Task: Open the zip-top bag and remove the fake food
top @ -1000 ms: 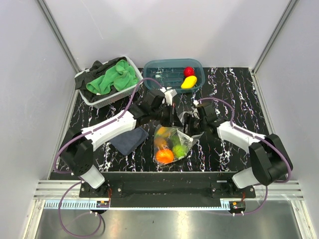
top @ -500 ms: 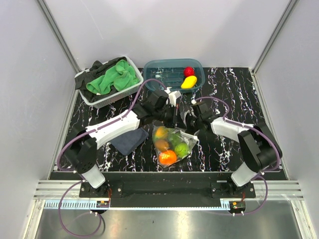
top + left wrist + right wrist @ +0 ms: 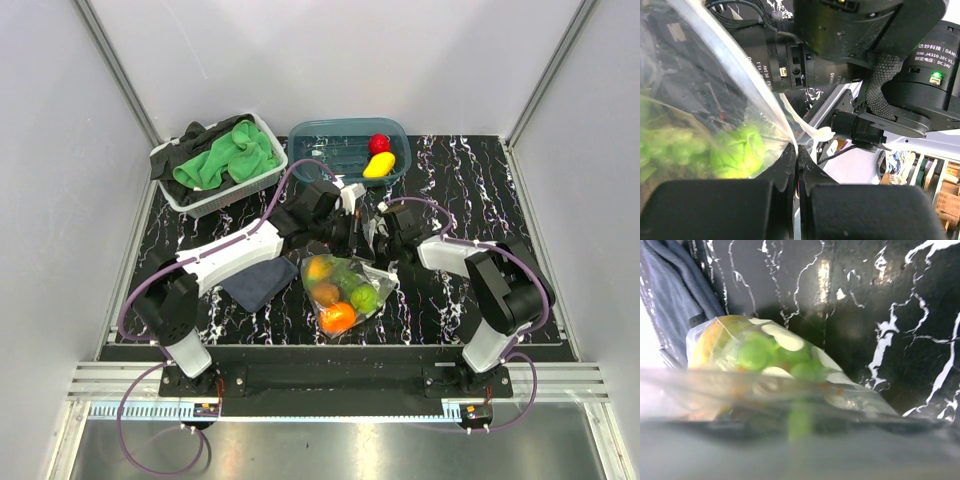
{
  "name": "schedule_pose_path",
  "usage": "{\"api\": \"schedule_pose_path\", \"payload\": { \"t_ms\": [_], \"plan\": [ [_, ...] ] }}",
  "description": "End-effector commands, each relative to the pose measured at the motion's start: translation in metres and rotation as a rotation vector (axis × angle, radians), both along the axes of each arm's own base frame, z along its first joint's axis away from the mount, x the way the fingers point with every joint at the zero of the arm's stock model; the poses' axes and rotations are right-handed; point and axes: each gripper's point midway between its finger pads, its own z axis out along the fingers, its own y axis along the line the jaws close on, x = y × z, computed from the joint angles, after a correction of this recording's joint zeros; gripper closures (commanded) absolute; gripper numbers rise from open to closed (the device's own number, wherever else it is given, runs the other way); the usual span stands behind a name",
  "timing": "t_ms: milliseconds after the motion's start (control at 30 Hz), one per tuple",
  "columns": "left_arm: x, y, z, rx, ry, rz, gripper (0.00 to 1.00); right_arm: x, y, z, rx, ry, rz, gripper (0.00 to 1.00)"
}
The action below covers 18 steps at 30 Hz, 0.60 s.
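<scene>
My left pincer [image 3: 796, 160] is clamped on the rim of the zip-top bag [image 3: 740, 90], lower middle of the frame. Whether my right pincer [image 3: 380, 232] grips too, I cannot tell. If the slick film slips out, the bag won't open.

Both arms, left arm [image 3: 225, 258] and right arm [image 3: 450, 257], wear white shells over black joints, purple cables [image 3: 128, 300] trailing. Up close: black motor housing [image 3: 920, 75] with white lettering, a green light [image 3: 937, 76] glowing, braided black sleeve [image 3: 880, 95], matte-black left end effector [image 3: 796, 170].
</scene>
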Motion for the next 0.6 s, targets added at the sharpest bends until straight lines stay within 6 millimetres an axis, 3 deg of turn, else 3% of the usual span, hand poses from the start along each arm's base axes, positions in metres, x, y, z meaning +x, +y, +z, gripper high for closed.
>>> {"api": "schedule_pose_path", "payload": {
  "t_ms": [0, 167, 267, 567],
  "plan": [
    [0.007, -0.003, 0.031, -0.073, -0.051, -0.002, 1.00, 0.004, 0.008, 0.035, 0.077, -0.079, 0.020, 0.84],
    [0.011, 0.006, 0.032, -0.071, -0.060, 0.033, 1.00, -0.011, 0.004, 0.051, 0.083, -0.076, 0.041, 0.93],
    [0.015, 0.011, 0.035, -0.071, -0.077, 0.055, 1.00, -0.021, 0.001, 0.074, 0.110, -0.115, 0.056, 0.94],
    [0.030, 0.034, 0.046, -0.074, -0.118, 0.127, 1.00, -0.050, -0.015, 0.110, 0.120, -0.150, 0.062, 0.93]
  ]
}}
